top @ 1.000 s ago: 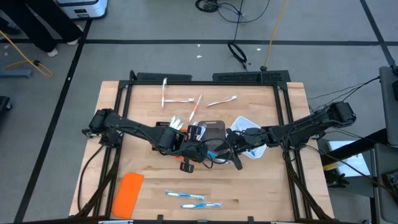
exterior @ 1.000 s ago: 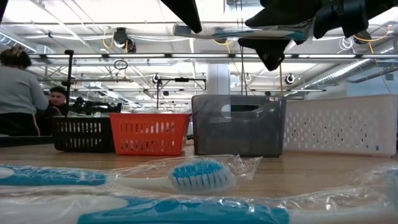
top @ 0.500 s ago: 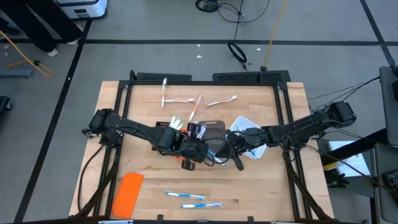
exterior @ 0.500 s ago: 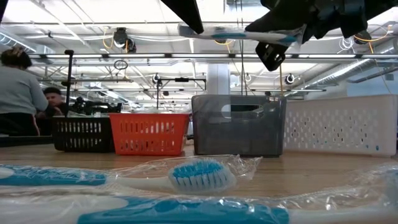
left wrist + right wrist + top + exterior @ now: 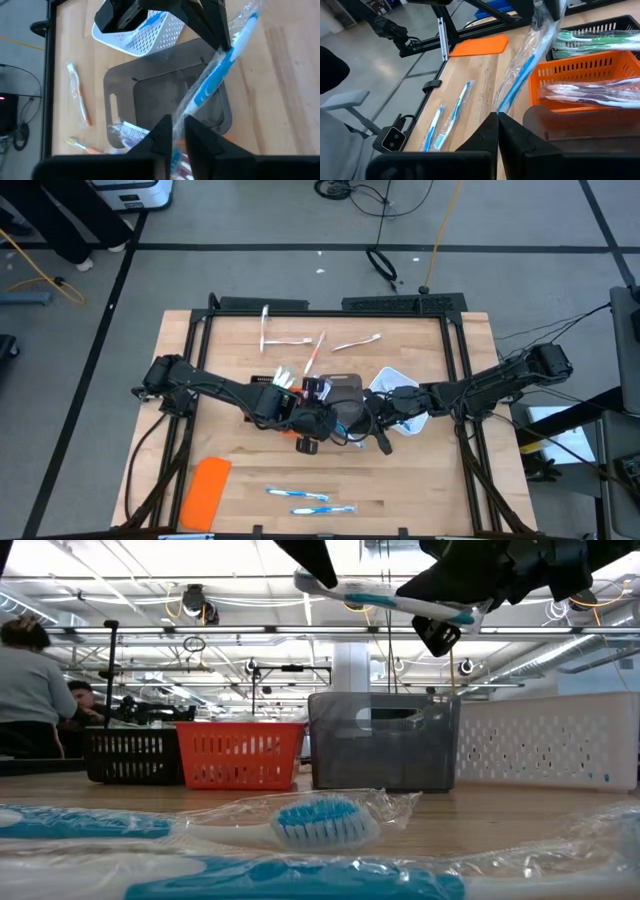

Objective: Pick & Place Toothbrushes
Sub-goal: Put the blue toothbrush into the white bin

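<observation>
Now the right gripper (image 5: 496, 120) is clamped tight on one end of a blue-white toothbrush (image 5: 520, 75) in a clear wrapper, holding it in the air over the middle of the table (image 5: 230, 330). The left gripper (image 5: 177, 127) sits at the other end of that brush (image 5: 215, 82); its fingers look nearly together around the wrapper, but whether they grip or are letting go cannot be told. In the low view the brush (image 5: 400, 602) hangs tilted between the two arms, well above the trays.

Just under it is the grey tray (image 5: 165, 95), with the white tray (image 5: 145, 37) on its right, and the orange tray (image 5: 580, 75) and black tray (image 5: 600, 30) on its left, both already holding wrapped brushes. Farther off, four loose brushes (image 5: 300, 342) lie at the far side of the table, two more (image 5: 298, 495) near the front edge, and an orange slab (image 5: 207, 488) lies at the near left.

Judging by its look, the brush is very light and fairly stiff, but the wrapper is loose and slippery, so a pinch on film alone could slide or let the brush swing. The handle, near its middle or thick end, seems the best place to hold; the bristled head and the wrapper's loose tail look like poor spots.
</observation>
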Tool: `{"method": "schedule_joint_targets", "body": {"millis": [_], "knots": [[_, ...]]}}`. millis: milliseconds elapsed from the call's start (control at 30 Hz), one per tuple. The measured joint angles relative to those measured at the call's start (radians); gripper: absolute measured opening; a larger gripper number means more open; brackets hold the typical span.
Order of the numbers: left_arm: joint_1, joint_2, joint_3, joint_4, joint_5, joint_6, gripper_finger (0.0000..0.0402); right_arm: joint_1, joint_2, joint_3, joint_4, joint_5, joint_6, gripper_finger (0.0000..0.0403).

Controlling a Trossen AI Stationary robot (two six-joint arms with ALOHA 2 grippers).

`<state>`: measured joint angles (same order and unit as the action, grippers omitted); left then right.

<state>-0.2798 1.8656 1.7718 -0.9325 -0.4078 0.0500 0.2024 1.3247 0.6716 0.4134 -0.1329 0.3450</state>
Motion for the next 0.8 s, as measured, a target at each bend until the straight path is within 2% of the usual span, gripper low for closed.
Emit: {"method": "schedule_joint_targets", "body": {"millis": [200, 367, 600, 800], "knots": [[0.0, 0.0, 0.0, 0.0, -0.065, 0.023, 0.0102, -0.006, 0.0, 0.0, -0.002, 0.005, -0.01, 0.0], [-0.003, 0.0, 0.0, -0.002, -0.075, 0.016, 0.0135, -0.03, -0.014, 0.0, -0.045, 0.014, -0.017, 0.0], [-0.017, -0.019, 0.0, -0.014, -0.08, -0.009, 0.0164, -0.046, -0.103, 0.0, -0.205, 0.125, -0.025, 0.0], [-0.038, -0.032, 0.0, -0.015, -0.09, -0.063, 0.017, -0.046, -0.228, 0.0, -0.38, 0.23, -0.022, 0.0]]}}
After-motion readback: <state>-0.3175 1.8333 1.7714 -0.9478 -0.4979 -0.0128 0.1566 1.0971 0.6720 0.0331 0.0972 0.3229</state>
